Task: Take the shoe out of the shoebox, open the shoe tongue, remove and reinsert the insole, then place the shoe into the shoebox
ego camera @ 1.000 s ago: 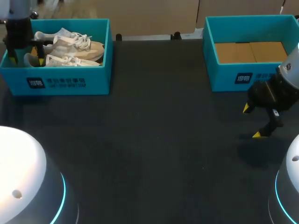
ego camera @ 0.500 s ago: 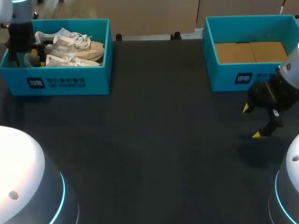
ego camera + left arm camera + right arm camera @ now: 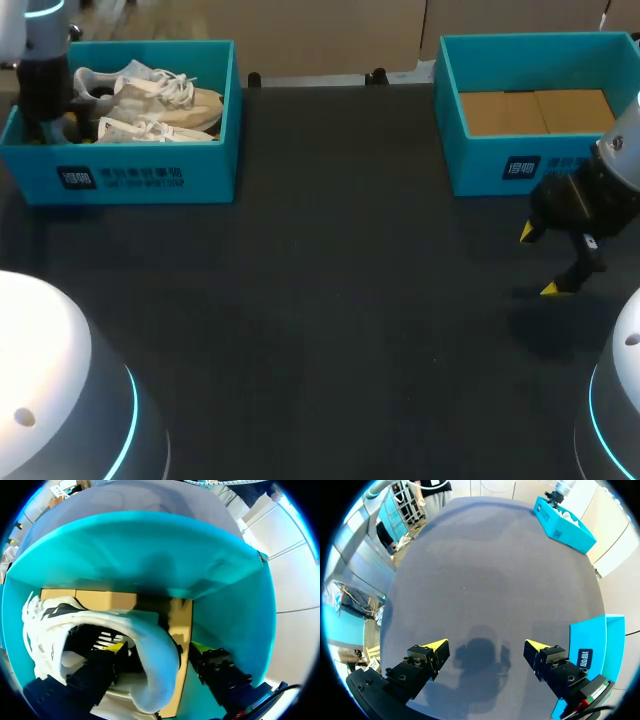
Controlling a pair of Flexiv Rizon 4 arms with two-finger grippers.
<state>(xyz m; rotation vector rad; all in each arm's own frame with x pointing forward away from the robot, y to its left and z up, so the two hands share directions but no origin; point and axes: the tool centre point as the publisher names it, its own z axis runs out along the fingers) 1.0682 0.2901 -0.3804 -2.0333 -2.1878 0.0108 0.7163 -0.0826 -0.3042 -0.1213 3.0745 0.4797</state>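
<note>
Table point(image 3: 330, 300): dark surface.
Right box point(image 3: 500, 165): far right corner, bare cardboard floor.
Left box point(image 3: 150, 175): far left corner, holds two white shoes point(image 3: 165, 95) lying side by side.
Left jaws: down inside left box, open, astride heel wall of one shoe point(image 3: 150, 655); one finger point(image 3: 116, 647) inside shoe, other outside.
Right jaws: open, over table just in front of right box.

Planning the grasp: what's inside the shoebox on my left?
The shoebox holds two white shoes on a brown cardboard floor, with the left gripper straddling one shoe's heel. The floor beneath the shoes is covered.
</note>
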